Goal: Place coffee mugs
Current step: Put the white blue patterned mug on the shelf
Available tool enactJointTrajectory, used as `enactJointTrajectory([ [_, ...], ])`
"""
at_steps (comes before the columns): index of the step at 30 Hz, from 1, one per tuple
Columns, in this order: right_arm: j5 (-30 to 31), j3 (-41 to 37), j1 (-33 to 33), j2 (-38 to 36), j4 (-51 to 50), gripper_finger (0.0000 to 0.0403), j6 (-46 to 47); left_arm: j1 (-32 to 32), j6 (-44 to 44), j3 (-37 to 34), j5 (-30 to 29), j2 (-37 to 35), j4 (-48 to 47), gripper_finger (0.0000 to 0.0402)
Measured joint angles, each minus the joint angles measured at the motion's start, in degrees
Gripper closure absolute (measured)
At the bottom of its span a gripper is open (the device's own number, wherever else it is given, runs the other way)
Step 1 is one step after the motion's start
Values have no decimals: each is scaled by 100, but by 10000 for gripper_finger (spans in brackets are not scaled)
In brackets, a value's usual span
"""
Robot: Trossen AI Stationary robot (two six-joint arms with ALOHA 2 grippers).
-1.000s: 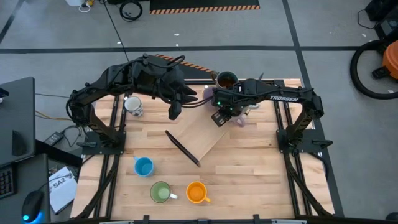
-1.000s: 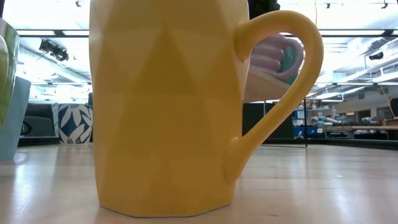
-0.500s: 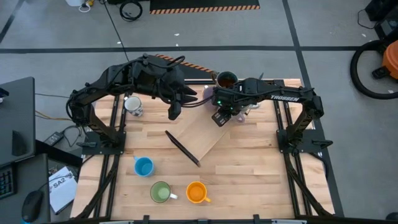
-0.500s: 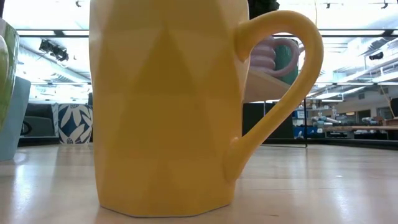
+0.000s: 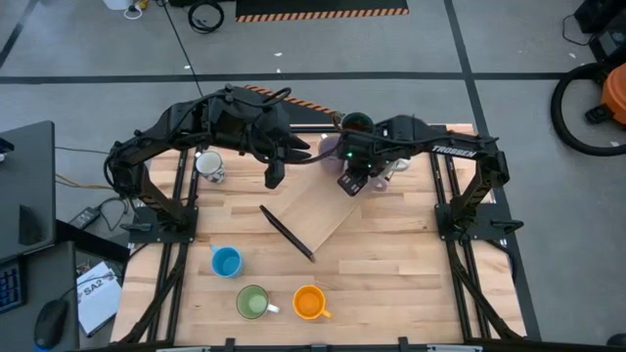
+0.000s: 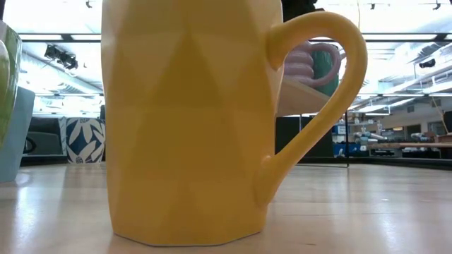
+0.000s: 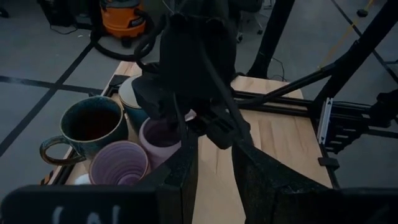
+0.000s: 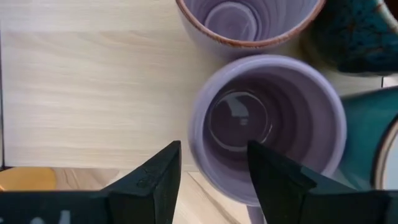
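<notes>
Right gripper (image 8: 211, 171): its two dark fingers are spread, with a clear gap between them, and they pinch nothing; they hang right above the near rim of a lilac mug.
Lilac mug under it (image 8: 267, 121): upright, mouth up, empty, ribbed inside with a glossy bottom; it stands on the light wooden board (image 8: 81, 93), directly ahead of the fingertips.
Second lilac mug (image 8: 249, 22): just beyond the first, rims nearly touching, with a brownish lip.
Dark mug (image 7: 93, 124): next past the lilac pair, brown inside, handle turned outward.
Cluster: the mugs crowd together at the far edge of the table (image 5: 391, 264), so little room is left beside each wall.
Left gripper (image 5: 274, 176): hovers over the board across from the right gripper, fingers apart and empty.
Other mugs: white one (image 5: 208, 163) off to the left arm's side; blue (image 5: 226, 261), green (image 5: 252, 301) and orange (image 5: 309, 301) well apart at the near edge.
Handling, as a judgement: glazed ceramic, stiff, fairly heavy for its bulk, slick and chippable.
Where to hold: likely one finger inside and one outside the wall on the open side facing the board, away from its neighbours; a knock against them is the risk.
</notes>
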Motion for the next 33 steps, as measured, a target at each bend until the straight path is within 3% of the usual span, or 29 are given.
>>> enactJointTrajectory([
  [11,84,778,131,2,-265,213,-98,16,483,4,-19,191,-3,296],
  [26,650,1356,1050,2,-362,213,280,483,755,2,-28,339,-452,296],
  [33,1514,1356,1584,2,196,213,64,817,539,2,-10,339,-1360,296],
])
